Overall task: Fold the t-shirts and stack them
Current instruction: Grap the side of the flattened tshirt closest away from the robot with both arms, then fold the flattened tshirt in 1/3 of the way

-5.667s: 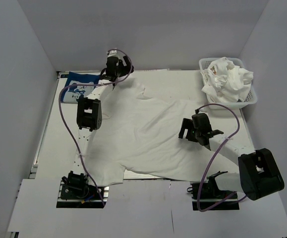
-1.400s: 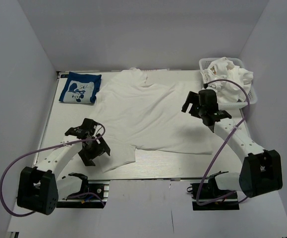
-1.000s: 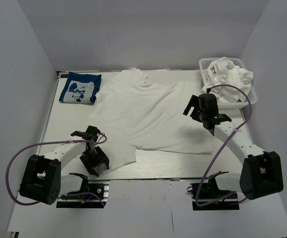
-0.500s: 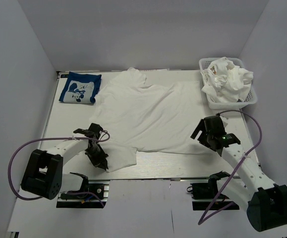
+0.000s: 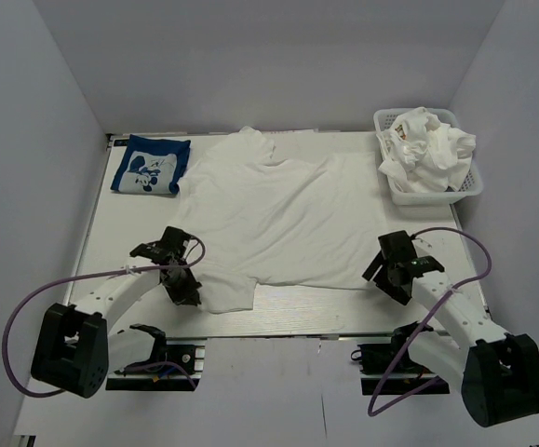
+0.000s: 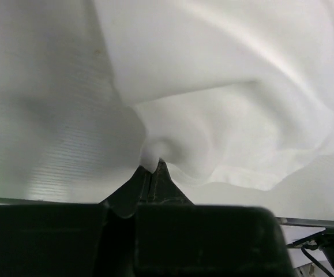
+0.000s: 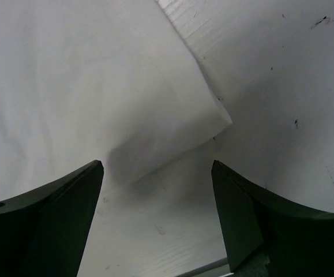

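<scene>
Basket (image 5: 434, 196) holds a crumpled heap of white clothes (image 5: 429, 149). I see the white t-shirt (image 5: 278, 209) spread flat just left of the basket, and the navy t-shirt (image 5: 151, 166) folded, well apart to the basket's left. Left gripper (image 6: 154, 168) is pinched tight on a fold of the white t-shirt. Right gripper (image 7: 158, 173) is spread wide over its hem corner, nearer me than the basket.

a robot lab test cell. plain pale panels (image 5: 269, 65) box in a white worktop (image 5: 120, 233) on three sides, under even light. two white-and-black robot arms stand at its near edge, the left arm (image 5: 111, 291) and the right arm (image 5: 455, 312), each trailing a loose purple cable (image 5: 451, 229). the only goods are laundry: a white shirt (image 5: 278, 214) spread flat, a folded navy shirt (image 5: 150, 165), and a plastic basket (image 5: 429, 197) of crumpled cloth.
</scene>
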Controlling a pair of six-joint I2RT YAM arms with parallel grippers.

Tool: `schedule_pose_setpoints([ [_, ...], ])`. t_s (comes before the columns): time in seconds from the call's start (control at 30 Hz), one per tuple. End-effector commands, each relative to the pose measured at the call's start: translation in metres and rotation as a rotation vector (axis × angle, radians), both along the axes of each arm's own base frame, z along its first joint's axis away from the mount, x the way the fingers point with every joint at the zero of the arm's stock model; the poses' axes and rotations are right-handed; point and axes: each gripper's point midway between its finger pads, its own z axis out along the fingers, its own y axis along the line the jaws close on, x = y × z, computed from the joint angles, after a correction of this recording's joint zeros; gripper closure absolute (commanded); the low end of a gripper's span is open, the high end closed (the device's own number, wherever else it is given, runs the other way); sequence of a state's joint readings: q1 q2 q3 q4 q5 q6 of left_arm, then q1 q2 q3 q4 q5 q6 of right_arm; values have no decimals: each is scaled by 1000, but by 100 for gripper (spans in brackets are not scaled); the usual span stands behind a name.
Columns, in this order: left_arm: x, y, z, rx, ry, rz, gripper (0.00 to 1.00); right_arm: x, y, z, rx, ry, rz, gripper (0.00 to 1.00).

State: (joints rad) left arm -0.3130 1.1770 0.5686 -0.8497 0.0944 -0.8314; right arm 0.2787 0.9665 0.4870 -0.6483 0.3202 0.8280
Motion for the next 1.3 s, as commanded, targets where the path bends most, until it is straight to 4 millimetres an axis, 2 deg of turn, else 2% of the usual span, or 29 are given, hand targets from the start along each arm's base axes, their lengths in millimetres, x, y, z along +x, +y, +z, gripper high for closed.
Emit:
schedule_pose_setpoints([
  [0.0, 27, -7, 21, -24, -149, -36, 100, 22, -7, -3, -24, -79, -67, 21],
  [0.07, 32, -10, 25, -43, -183, -47, 100, 27, -7, -6, -32, -81, -72, 34],
  [0.13, 35, -16, 29, -77, -202, -64, 100, 29, -8, -7, -39, -80, -78, 41],
  [0.23, 47, -30, 42, -142, -268, -130, 100, 30, -13, -8, -68, -80, -82, 62],
  [0.27, 50, -39, 49, -192, -287, -161, 100, 32, -14, -6, -74, -92, -84, 91],
  [0.3, 57, -45, 56, -221, -324, -182, 100, 35, -14, -2, -72, -107, -81, 100],
  [0.37, 68, -61, 72, -302, -383, -246, 100, 39, -16, 3, -89, -123, -74, 100],
  [0.5, 84, -79, 95, -382, -451, -306, 100, 51, -15, 20, -101, -169, -49, 100],
  [0.6, 111, -91, 118, -418, -555, -328, 100, 67, -7, 32, -77, -224, -5, 100],
  [0.67, 126, -93, 123, -426, -576, -303, 100, 73, -4, 36, -75, -232, 10, 100],
  [0.73, 149, -92, 137, -415, -635, -265, 100, 84, 1, 41, -63, -236, 22, 100],
  [0.77, 159, -90, 133, -390, -626, -238, 100, 87, 2, 45, -64, -237, 23, 100],
  [0.8, 172, -88, 143, -363, -652, -212, 100, 97, 4, 53, -56, -265, 20, 100],
  [0.87, 189, -79, 142, -295, -665, -158, 100, 102, 6, 52, -63, -249, 24, 100],
  [0.9, 209, -73, 151, -252, -699, -124, 100, 112, 8, 62, -63, -276, 34, 100],
  [0.97, 225, -72, 160, -232, -724, -110, 100, 118, 7, 64, -74, -270, 26, 100],
  [1.0, 237, -70, 174, -211, -763, -93, 100, 125, 7, 68, -77, -278, 17, 100],
  [1.07, 256, -70, 182, -191, -815, -84, 100, 136, 5, 75, -90, -277, 7, 100],
  [1.1, 265, -70, 192, -182, -852, -88, 100, 137, 5, 75, -95, -271, 2, 100],
  [1.13, 271, -67, 194, -157, -863, -82, 100, 143, 3, 82, -107, -283, -4, 100],
  [1.23, 295, -57, 200, -89, -931, -73, 100, 155, 0, 84, -125, -279, -6, 100],
  [1.27, 302, -56, 210, -80, -981, -70, 100, 165, -2, 87, -128, -283, -15, 100],
])
